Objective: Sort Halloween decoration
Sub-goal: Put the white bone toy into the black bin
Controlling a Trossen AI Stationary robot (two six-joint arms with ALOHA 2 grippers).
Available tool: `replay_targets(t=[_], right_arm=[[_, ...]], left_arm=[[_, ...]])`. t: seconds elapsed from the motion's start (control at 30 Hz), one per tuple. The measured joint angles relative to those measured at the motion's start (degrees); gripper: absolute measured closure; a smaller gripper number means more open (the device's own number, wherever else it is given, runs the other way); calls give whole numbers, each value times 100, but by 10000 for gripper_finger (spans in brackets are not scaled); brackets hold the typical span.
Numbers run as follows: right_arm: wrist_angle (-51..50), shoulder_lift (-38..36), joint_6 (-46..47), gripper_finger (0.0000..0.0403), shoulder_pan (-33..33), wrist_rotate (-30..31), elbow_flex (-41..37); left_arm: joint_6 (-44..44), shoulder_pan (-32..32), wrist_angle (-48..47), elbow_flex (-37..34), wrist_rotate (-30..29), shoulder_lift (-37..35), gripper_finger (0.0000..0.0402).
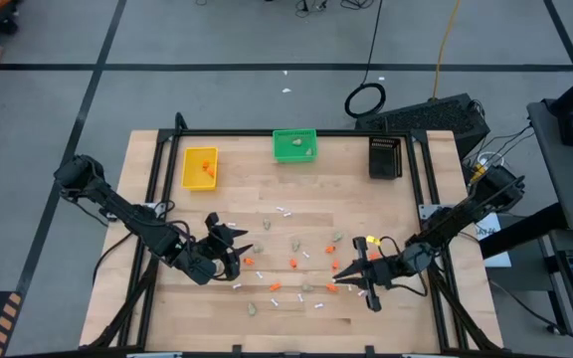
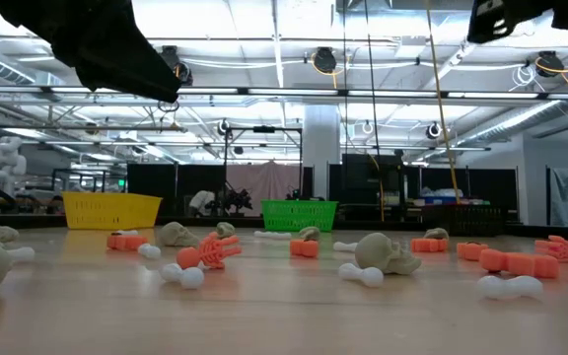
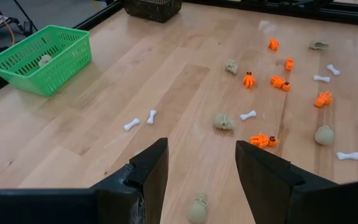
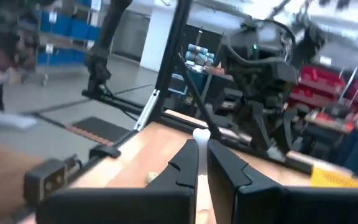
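Small pieces lie scattered on the wooden table: orange bits, beige-grey lumps and white sticks. My left gripper is over the table's left-middle, open, touching nothing. In its wrist view the open gripper faces a beige lump, orange bits and white sticks. My right gripper is over the near right part of the table, pointing toward the table's left. It is shut on a white stick. My right gripper pinches a white stick between its two fingertips. The rounded end of the stick shows, standing out past the fingertips. The fingers lie roughly level and point toward the table's left. The stick touches nothing else that shows.
Three small bins stand along the far edge: yellow, green and black. The green bin holds a beige lump. A black frame rails the table's sides. Bare wood lies between the pieces and the bins.
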Motion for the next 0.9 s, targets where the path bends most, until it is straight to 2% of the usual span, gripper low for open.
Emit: replay_targets(t=[0.4,0.9], right_arm=[[-314,3,-2481,394,0,-88,4],[-612,3,-2492,394,0,-79,7]], left_arm=[[-2,0,0,0,0,0,215],[-4,0,7,0,0,0,215]])
